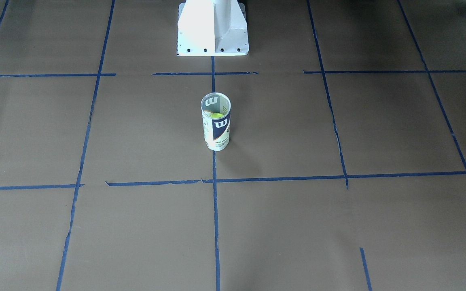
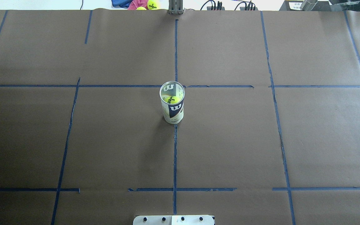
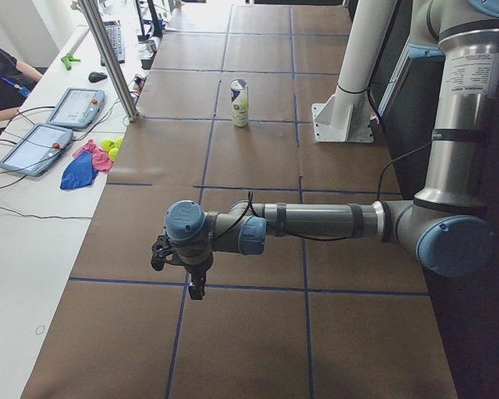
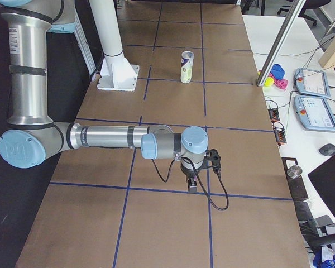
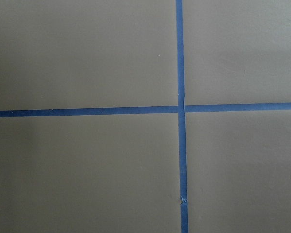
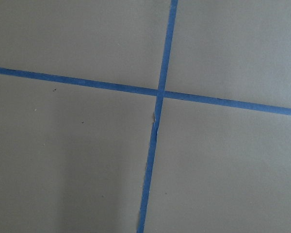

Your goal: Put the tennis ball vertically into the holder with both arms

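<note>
Front-facing view: a clear plastic cylindrical can [image 1: 216, 129] with a white and navy "W" label stands upright on the brown paper-covered table [image 1: 338, 226]. It is at 6 o'clock from the white pedestal base [image 1: 212, 28], whose top is cut off. The fuzzy yellow-green tennis ball [image 1: 217, 116] sits inside, and only a sliver shows past the rim.

Overhead view: the ball's black "3" print reads through the can's open mouth, while the label hides its lower half.

Left side view: the near grey-silver left arm [image 3: 316, 221] reaches well above the table. Its black left gripper [image 3: 193, 283] points down, with the can well apart at 12 o'clock. I cannot tell how its fingers stand.

Right side view: the right arm [image 4: 109, 136] and right gripper [image 4: 193, 186] look alike, and the finger spacing is equally unreadable.

Wrist views: only paper and crossed blue tape [image 5: 180, 145].
</note>
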